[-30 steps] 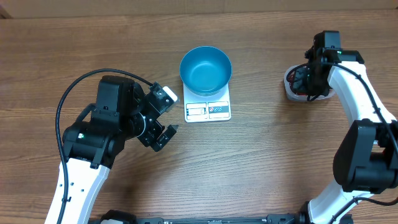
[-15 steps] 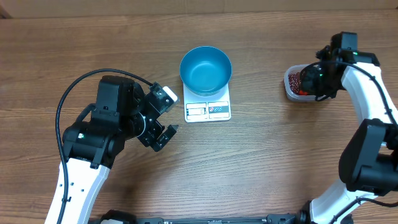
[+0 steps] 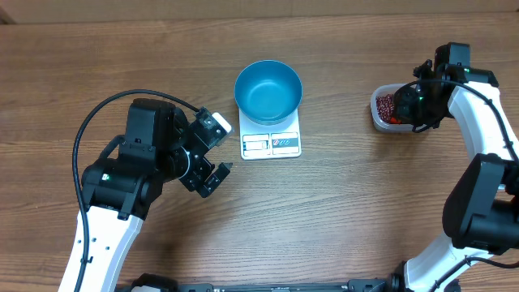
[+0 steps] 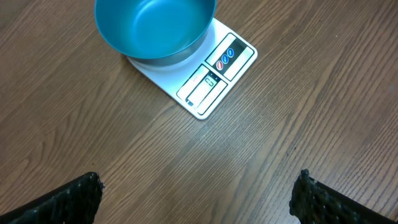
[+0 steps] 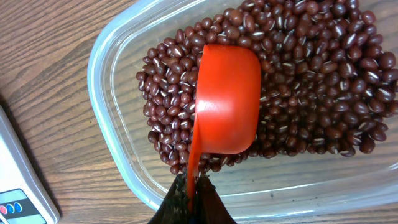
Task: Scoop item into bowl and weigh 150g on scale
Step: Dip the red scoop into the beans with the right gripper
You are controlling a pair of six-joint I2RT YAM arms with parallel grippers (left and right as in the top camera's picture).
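Done so far: your blue bowl (image 3: 268, 89) sits on the scale (image 3: 271, 143) and shows a bare inside; no beans are in it.
Left to do: by my reading nearly everything, meaning fill the scoop, carry, tip, repeat, and watch the display.
Left gripper (image 3: 217, 150): its fingers stand wide apart and hold nothing; it hovers at about 8 o'clock from the scale, apart from it.
Bowl and scale: the bowl covers the scale's 12 o'clock end and overhangs its sides; the display panel at 6 o'clock is uncovered.
Open room: bare table (image 3: 340, 203) lies between the scale and the tub, so you have a free lane toward 9 o'clock for the carry.
Clear tub (image 3: 378, 116): it stands at 3 o'clock from the bowl, well apart, with the beans (image 5: 311, 62) heaped inside.
Red scoop (image 5: 227, 99): its cup rests on the heap and its open face is hidden; mind the tub's near wall (image 5: 112, 56) when you lift.
Right gripper (image 5: 191, 193): clamped on the scoop's handle at the tub's rim.
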